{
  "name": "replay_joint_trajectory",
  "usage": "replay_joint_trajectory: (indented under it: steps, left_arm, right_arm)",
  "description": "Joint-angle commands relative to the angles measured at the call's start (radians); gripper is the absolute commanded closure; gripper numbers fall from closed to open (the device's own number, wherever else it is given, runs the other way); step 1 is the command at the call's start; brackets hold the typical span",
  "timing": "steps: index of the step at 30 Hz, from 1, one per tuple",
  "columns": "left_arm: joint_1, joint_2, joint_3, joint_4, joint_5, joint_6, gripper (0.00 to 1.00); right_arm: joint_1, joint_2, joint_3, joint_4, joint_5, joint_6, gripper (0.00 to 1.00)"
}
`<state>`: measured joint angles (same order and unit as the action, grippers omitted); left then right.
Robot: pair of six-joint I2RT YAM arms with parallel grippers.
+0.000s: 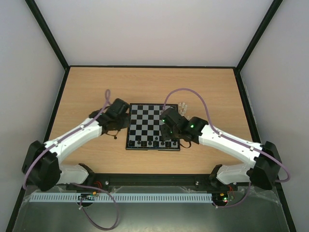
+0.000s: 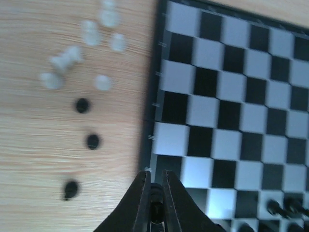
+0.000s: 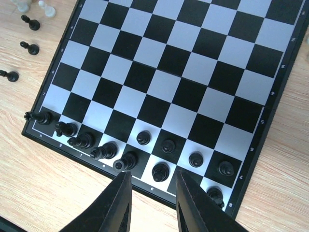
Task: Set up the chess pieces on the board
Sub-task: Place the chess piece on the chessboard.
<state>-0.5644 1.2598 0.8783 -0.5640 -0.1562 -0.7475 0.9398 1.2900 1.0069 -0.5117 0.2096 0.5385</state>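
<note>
Right wrist view: right gripper [image 3: 152, 176] has its jaws apart at a moderate gap, with nothing between them. The board [image 3: 193, 67] lies straight ahead of the fingers, its near rim under the tips. A back row of black pieces [image 3: 82, 141] runs along that rim from ahead-left to ahead-right, and one of them sits just ahead of the gap. Four smaller black pieces [image 3: 195, 158] stand one row further on, ahead and slightly right. Three loose black pieces [image 3: 30, 48] stand on the table [image 3: 38, 183] far ahead-left, off the board's left rim. The whitish pieces [image 3: 47, 9] are beyond those, at the frame edge.

Left wrist view (blurred): left gripper [image 2: 155, 175] is closed, fingers nearly touching. Something dark shows in the slit; cannot tell whether it is a piece. The tips are over the board's rim, and the board spreads ahead and to the right. The loose black pieces line up on bare wood to the fingers' left, with the whitish pieces further ahead-left.

Top external view: more whitish pieces sit just beyond the right gripper, off the board.
</note>
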Motion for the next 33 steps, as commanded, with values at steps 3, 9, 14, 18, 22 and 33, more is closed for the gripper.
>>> replay_joint_trajectory:
  steps: [3, 9, 14, 18, 22, 33]
  left_arm:
    - [-0.186, 0.211, 0.129, -0.026, -0.03, -0.02, 0.97]
    - [-0.28, 0.38, 0.273, -0.008, -0.016, -0.014, 0.97]
    - [-0.329, 0.48, 0.357, -0.016, -0.008, -0.006, 0.97]
    - [-0.354, 0.518, 0.366, -0.016, -0.006, -0.01, 0.97]
    - [-0.365, 0.53, 0.345, -0.011, -0.005, -0.02, 0.96]
    - [-0.39, 0.523, 0.277, 0.016, -0.002, -0.051, 0.96]
  right_arm:
    - [-0.021, -0.075, 0.036, -0.107, 0.032, 0.006, 0.74]
    - [-0.03, -0.147, 0.043, -0.155, 0.049, 0.016, 0.73]
    - [-0.035, -0.174, 0.038, -0.175, 0.056, 0.017, 0.73]
    - [-0.037, -0.18, 0.031, -0.175, 0.054, 0.017, 0.73]
    - [-0.039, -0.184, 0.022, -0.171, 0.049, 0.017, 0.73]
    - [-0.042, -0.187, -0.001, -0.159, 0.04, 0.017, 0.73]
